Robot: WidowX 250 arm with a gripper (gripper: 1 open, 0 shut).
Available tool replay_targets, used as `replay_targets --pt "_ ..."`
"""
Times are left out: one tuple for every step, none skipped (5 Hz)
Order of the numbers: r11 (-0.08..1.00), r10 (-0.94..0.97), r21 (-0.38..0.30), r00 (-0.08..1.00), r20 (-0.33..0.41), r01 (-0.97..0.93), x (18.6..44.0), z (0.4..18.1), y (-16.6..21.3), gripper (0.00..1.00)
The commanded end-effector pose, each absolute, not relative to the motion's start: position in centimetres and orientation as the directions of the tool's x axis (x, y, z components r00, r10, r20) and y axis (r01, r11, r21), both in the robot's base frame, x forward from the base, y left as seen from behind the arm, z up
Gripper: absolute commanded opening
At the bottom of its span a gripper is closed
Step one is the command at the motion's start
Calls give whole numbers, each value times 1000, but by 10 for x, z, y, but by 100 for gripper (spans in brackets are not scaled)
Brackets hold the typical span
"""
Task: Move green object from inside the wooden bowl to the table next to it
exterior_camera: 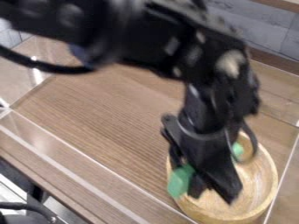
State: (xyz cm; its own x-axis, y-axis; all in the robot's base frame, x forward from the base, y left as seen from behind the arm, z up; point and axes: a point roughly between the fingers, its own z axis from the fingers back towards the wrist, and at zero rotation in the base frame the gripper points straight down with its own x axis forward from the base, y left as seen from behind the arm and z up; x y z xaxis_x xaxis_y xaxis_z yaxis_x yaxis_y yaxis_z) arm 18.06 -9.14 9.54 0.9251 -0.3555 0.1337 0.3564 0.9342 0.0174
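The frame is blurred by motion. The wooden bowl (264,191) sits on the table (105,114) at the lower right. My gripper (212,175) reaches down into it from the big black arm and looks shut on the middle of the green object (180,182). The block is tilted. Its lower end sticks out over the bowl's left rim, and its other end shows green on the gripper's right. The fingertips are hard to make out against the dark arm.
A low clear acrylic wall (52,144) runs along the table's near left edge. Bare wood-grain tabletop lies left of the bowl. The arm's dark links fill the top of the view and hide the table behind the bowl.
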Motion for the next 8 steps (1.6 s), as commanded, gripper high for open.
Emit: replay_targets --pt "932 -358 8 916 182 363 192 123 -91 0" --pt "927 -370 10 912 175 375 194 133 -92 0" --pt "920 -388 14 905 173 391 195 140 -86 0" --pt "911 -408 17 899 161 411 193 144 -80 0" --pt "919 -392 20 907 156 394 202 146 -84 0" --pt "928 -370 23 917 152 371 210 149 -90 0" --pt "936 -350 28 925 150 350 222 155 -85 0" --pt "945 -326 32 933 152 325 233 165 -75 0"
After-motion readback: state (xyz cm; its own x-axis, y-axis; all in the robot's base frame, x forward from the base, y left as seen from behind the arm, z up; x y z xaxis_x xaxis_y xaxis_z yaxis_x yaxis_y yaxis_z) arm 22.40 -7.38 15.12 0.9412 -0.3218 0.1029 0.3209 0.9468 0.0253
